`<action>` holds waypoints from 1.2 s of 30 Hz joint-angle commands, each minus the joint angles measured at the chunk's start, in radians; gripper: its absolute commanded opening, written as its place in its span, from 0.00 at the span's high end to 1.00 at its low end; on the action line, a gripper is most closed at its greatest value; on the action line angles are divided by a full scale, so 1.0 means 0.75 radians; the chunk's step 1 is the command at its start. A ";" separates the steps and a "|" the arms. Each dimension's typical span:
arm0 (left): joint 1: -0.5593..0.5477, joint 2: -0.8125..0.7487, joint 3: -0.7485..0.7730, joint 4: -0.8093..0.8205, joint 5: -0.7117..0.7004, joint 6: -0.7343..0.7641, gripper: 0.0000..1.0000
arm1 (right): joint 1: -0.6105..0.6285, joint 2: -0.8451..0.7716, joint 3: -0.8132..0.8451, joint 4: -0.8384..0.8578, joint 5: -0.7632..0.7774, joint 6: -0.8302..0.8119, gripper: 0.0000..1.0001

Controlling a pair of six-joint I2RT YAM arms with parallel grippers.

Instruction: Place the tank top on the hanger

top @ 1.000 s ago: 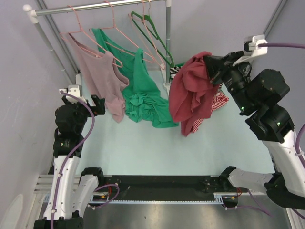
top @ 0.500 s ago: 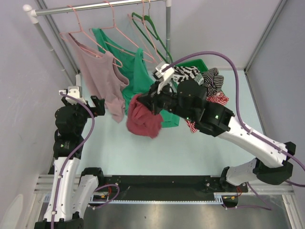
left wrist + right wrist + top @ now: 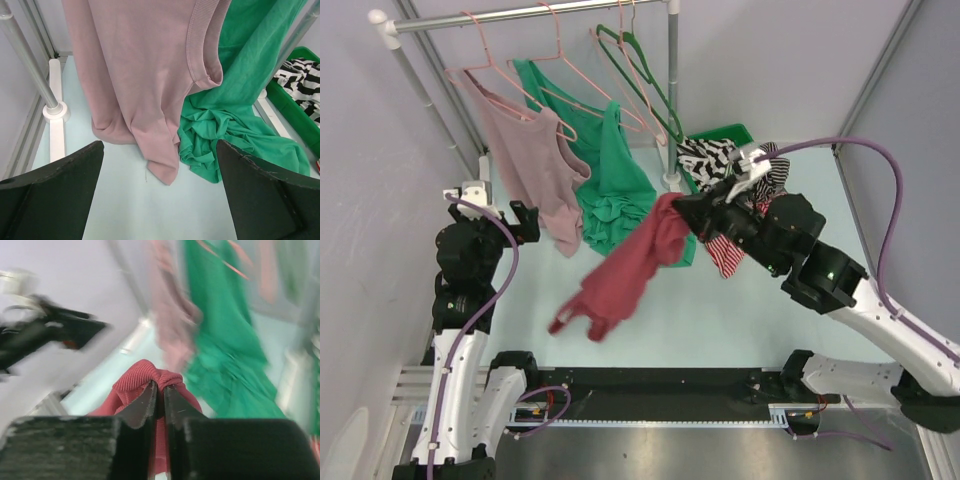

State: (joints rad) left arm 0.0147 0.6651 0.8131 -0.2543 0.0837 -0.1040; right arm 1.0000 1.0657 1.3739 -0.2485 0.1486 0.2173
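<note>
On the left, the left gripper [image 3: 160,146] has its fingers wide apart and holds nothing. It sits near the pink top [image 3: 535,160] and well apart from the tank top. If it reaches out from here, it could bump the pink top and drag it off its hanger.

Up on the rail [image 3: 520,14] hang thin pink hangers. One hanger [image 3: 560,45] sits above the green top [image 3: 620,200]. It is hard to tell which pink one is free. The wire is thin and hangs loose, so a push could make it swing or slide away.

In the middle, the tank top [image 3: 620,275] hangs in a long slant. Its top end is at the right gripper and its low end is close to the table [image 3: 720,310]. It hangs in the air above the green top's edge. The two tops could get tangled there.

The right gripper [image 3: 160,395] is pinched tight on one small fold of the tank top. The bite is small, so the cloth could slip out. The top is also bunched up, so its holes are hidden, and the hanger may not find a way in.
</note>
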 commanded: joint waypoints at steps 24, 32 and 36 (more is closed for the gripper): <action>-0.364 0.105 0.014 0.030 0.110 0.063 0.05 | -0.309 -0.067 -0.885 -0.041 -0.033 0.479 0.13; -0.710 0.177 0.030 -0.029 -0.018 0.196 0.02 | -0.321 -0.081 -0.691 -0.149 0.049 0.326 0.12; -0.793 0.228 0.041 -0.066 0.092 0.227 0.01 | -0.319 -0.100 -0.527 -0.194 0.066 0.212 0.13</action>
State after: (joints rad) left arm -0.5297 0.8101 0.8013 -0.2863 0.1036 0.0109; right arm 0.7624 1.0252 0.8314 -0.3801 0.1574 0.4740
